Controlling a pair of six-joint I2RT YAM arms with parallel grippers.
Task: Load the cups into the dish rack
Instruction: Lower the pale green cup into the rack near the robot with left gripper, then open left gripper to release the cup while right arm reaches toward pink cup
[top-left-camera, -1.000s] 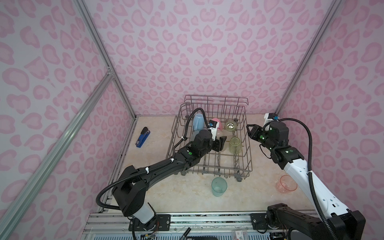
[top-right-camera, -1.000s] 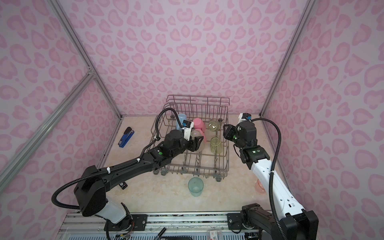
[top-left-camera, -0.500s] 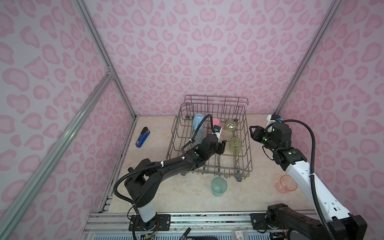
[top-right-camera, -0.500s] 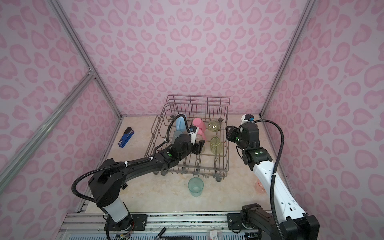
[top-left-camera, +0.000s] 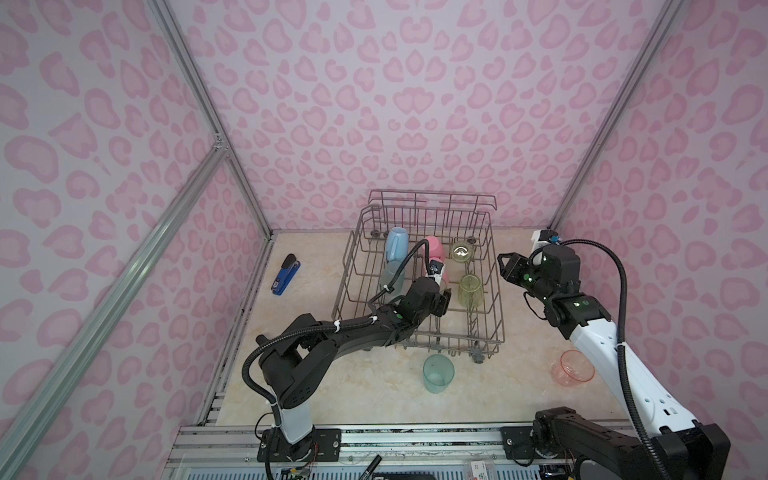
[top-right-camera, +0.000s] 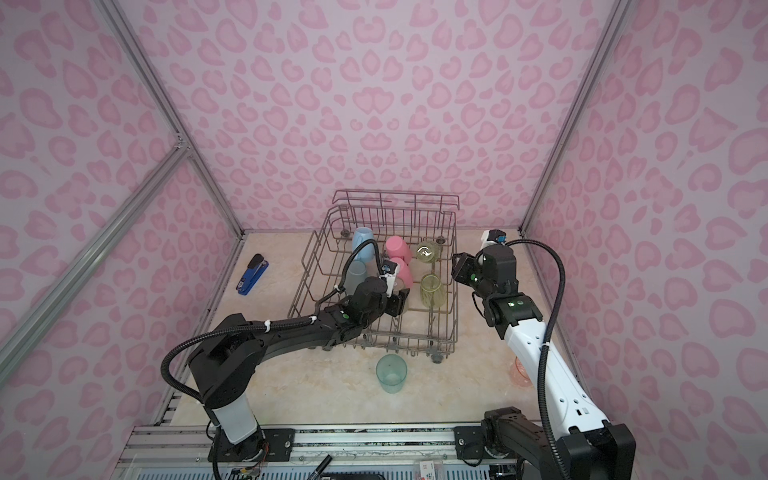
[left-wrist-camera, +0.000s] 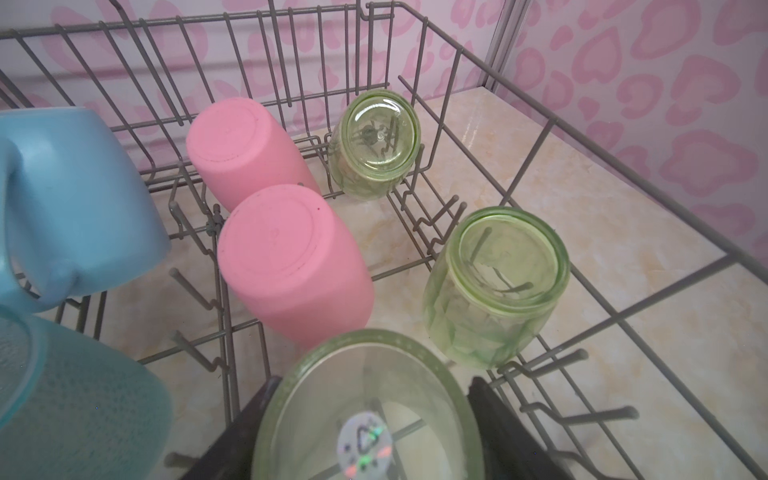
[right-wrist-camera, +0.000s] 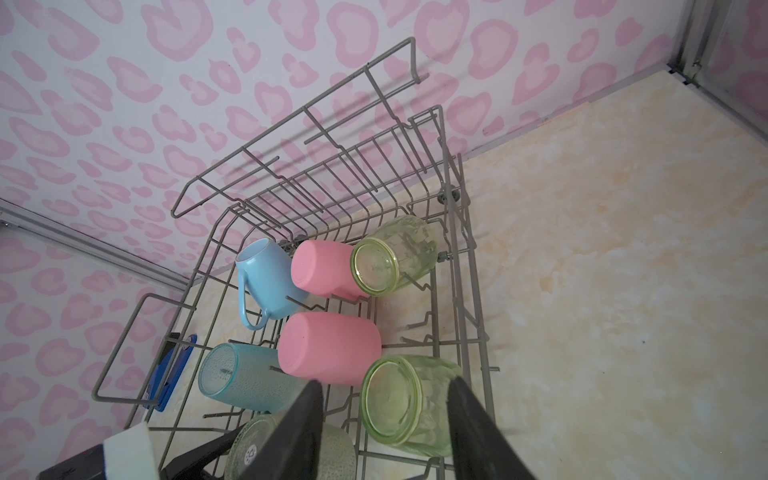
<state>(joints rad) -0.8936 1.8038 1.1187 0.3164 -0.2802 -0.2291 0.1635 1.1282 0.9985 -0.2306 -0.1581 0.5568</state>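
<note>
Now left end effector (top-left-camera: 441, 300) pinches green cup (left-wrist-camera: 368, 399) mouth-down over rack (top-left-camera: 430, 216) tines beside pink cup (left-wrist-camera: 291, 266); right end effector (top-left-camera: 503, 269) spread, empty.

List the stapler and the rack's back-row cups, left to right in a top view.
stapler → blue mug → pink cup → green cup

I saw bright, soft, even light from overhead; the dish rack (right-wrist-camera: 305, 109) threw only faint shadows on the back wall (right-wrist-camera: 374, 25). A glint sat on the far green cup (top-left-camera: 462, 252). My left wrist view blurred the nearest green cup (left-wrist-camera: 365, 415).
</note>
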